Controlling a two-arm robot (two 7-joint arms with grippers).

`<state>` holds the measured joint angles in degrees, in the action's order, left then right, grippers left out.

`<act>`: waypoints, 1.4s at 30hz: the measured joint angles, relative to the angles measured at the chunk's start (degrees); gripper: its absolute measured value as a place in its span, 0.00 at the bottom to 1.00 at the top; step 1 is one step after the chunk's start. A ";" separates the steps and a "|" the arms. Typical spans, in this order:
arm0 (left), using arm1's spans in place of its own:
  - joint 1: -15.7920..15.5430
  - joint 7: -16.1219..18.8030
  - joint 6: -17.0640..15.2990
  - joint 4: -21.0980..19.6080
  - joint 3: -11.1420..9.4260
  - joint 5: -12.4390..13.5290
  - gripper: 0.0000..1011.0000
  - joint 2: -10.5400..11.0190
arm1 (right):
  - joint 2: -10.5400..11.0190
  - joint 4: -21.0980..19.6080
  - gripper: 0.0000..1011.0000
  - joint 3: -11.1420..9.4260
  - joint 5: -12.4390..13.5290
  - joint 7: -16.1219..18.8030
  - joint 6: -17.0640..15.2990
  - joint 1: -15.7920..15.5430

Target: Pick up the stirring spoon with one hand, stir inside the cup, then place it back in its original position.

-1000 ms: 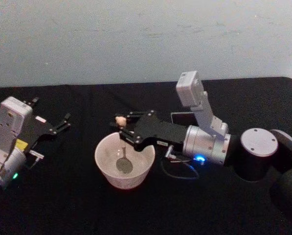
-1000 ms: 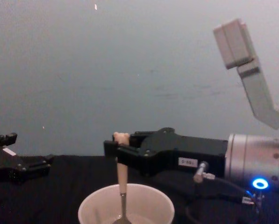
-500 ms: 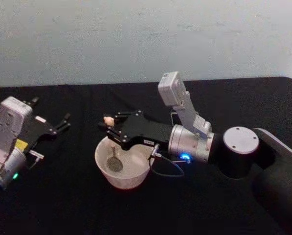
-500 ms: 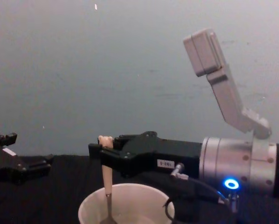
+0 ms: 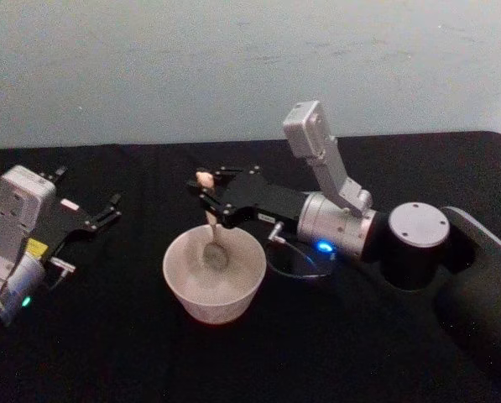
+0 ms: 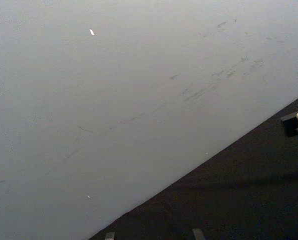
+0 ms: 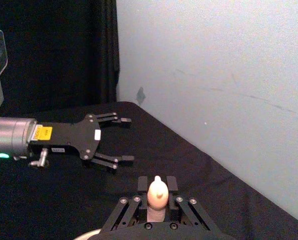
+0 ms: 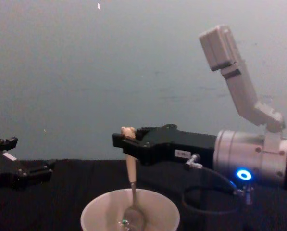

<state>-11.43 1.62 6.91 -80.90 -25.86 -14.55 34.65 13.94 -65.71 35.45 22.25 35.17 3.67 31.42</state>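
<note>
My right gripper (image 5: 208,195) stays clamped on the spoon (image 5: 211,228) just under its bear-head top. Compared with half a second ago, it has swung away from the left rim of the cup (image 5: 181,290) and sits farther back. The spoon hangs nearly upright, and its metal bowl is now toward the middle of the cup, below the rim. The cup has not shifted on the black counter (image 5: 107,353). My left gripper (image 5: 107,210) lies parked at the left, fingers spread, holding nothing, as before.
</note>
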 joint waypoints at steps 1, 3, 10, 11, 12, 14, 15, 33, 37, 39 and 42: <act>0.00 0.00 0.00 0.00 0.00 0.00 0.99 0.00 | 0.48 -0.62 0.21 -0.30 -0.13 -0.13 -0.05 -0.40; 0.00 0.00 0.00 0.00 0.00 0.00 0.99 0.00 | 1.09 -1.48 0.21 -0.64 -0.15 -0.24 -0.18 -0.91; 0.00 0.00 0.00 0.00 0.00 0.00 0.99 0.00 | 4.24 -6.53 0.21 -1.70 0.13 0.30 -1.32 -3.90; 0.00 0.00 0.00 0.00 0.00 0.00 0.99 0.00 | 4.93 -7.70 0.21 -1.75 0.33 0.64 -1.50 -4.59; 0.00 0.00 0.00 0.00 0.00 0.00 0.99 0.00 | 5.26 -8.29 0.21 -1.75 0.46 0.84 -1.59 -4.95; 0.00 0.00 0.00 0.00 0.00 0.00 0.99 0.00 | 5.89 -9.42 0.21 -1.75 0.69 1.24 -1.69 -5.55; 0.00 0.00 0.00 0.00 0.00 0.00 0.99 0.00 | 6.12 -9.86 0.21 -1.74 0.79 1.44 -1.74 -5.77; 0.00 0.00 0.00 0.00 0.00 0.00 0.99 0.00 | 2.73 -7.55 0.21 1.39 1.10 1.60 -2.47 -4.44; 0.00 0.00 0.00 0.00 0.00 0.00 0.99 0.00 | 1.50 -5.80 0.21 1.21 0.91 0.82 -2.20 -3.32; 0.00 0.00 0.00 0.00 0.00 0.00 0.99 0.00 | 0.72 -4.56 0.21 0.85 0.77 0.27 -1.96 -2.57; 0.00 0.00 0.00 0.00 0.00 0.00 0.99 0.00 | 0.05 -3.19 0.21 0.20 0.69 -0.41 -1.63 -1.72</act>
<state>-11.43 1.62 6.91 -80.90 -25.86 -14.55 34.65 13.99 -68.90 35.65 22.94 34.76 2.04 29.71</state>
